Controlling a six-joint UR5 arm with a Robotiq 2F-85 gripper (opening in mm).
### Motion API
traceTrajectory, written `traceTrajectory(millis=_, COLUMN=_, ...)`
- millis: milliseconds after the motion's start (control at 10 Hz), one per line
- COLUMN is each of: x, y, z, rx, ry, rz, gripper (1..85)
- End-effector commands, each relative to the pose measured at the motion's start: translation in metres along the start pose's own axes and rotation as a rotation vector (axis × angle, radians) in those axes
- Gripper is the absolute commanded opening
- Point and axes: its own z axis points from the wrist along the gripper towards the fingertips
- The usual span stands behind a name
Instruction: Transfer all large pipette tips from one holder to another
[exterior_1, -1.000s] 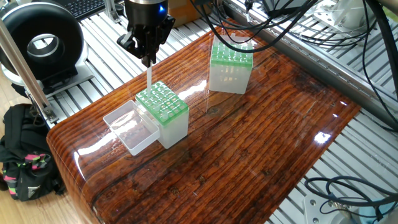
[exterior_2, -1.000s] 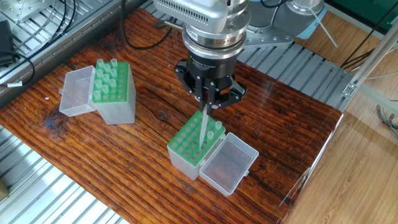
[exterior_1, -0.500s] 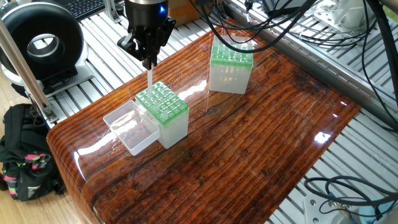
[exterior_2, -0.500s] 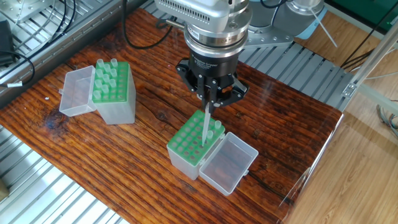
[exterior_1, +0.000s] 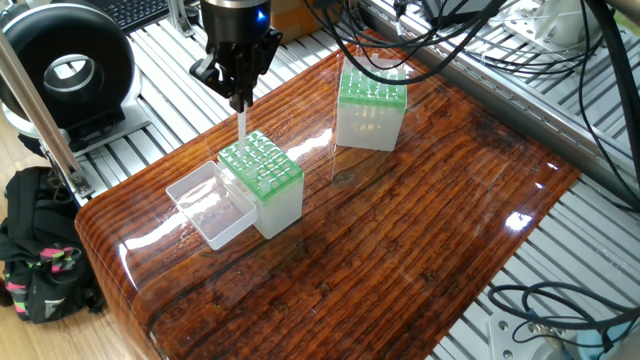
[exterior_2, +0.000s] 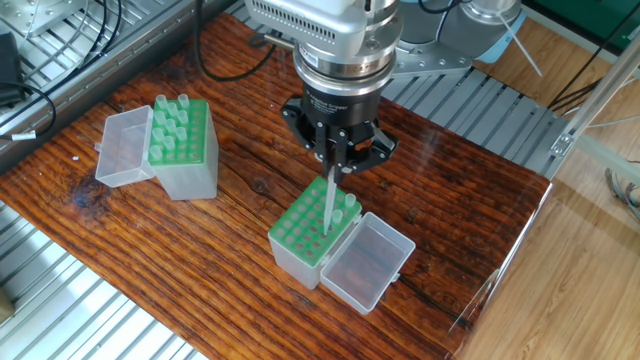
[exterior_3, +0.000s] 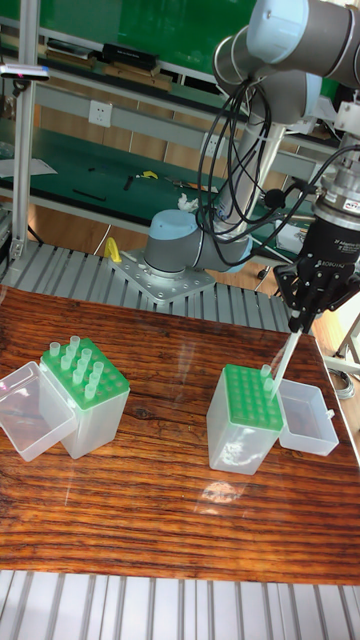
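A glossy wooden table (exterior_2: 200, 250) is seen carrying two tip boxes set well apart, each with a green grid on top and its clear lid hinged open to one side so the holes can be reached from above. The far box (exterior_2: 182, 150) is stocked with many large pipette tips (exterior_2: 170, 122) standing upright in its grid. The near box (exterior_2: 312, 238) is almost bare: two tips are seated at the corner of its grid next to the lid (exterior_2: 372, 262), and the remaining holes appear unfilled, so it is judged to be the receiving holder, with most of the transfer not yet done. Directly above this box the gripper (exterior_2: 339, 163) is held pointing straight down, its jaws closed on the wide upper end of a single held tip (exterior_2: 329, 205). The cone is kept nearly vertical, presumably so that its point can be guided into a hole; in the tall fixed view its lower end (exterior_3: 277, 372) is seen just at the grid surface near the seated tips, though whether it has entered a hole cannot be told. Compared with a second ago, the gripper and its tip are seen in about the same place, and both boxes and their contents are unchanged.
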Motion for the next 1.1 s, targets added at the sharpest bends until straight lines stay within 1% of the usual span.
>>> traceTrajectory(millis=0, x=-0.002, y=0.002, z=-0.001, rx=-0.011, ry=-0.002, rz=-0.002, gripper=1.0)
traceTrajectory(millis=300, x=-0.005, y=0.001, z=-0.001, rx=-0.012, ry=-0.003, rz=-0.005, gripper=1.0)
traceTrajectory(millis=400, x=-0.007, y=0.0, z=0.001, rx=-0.006, ry=-0.001, rz=-0.002, gripper=1.0)
traceTrajectory(millis=500, x=-0.01, y=0.001, z=0.006, rx=-0.007, ry=-0.004, rz=-0.001, gripper=1.0)
traceTrajectory(millis=700, x=-0.015, y=0.003, z=0.011, rx=-0.01, ry=-0.013, rz=0.001, gripper=1.0)
traceTrajectory(millis=1000, x=-0.015, y=-0.002, z=0.016, rx=0.011, ry=-0.002, rz=-0.007, gripper=1.0)
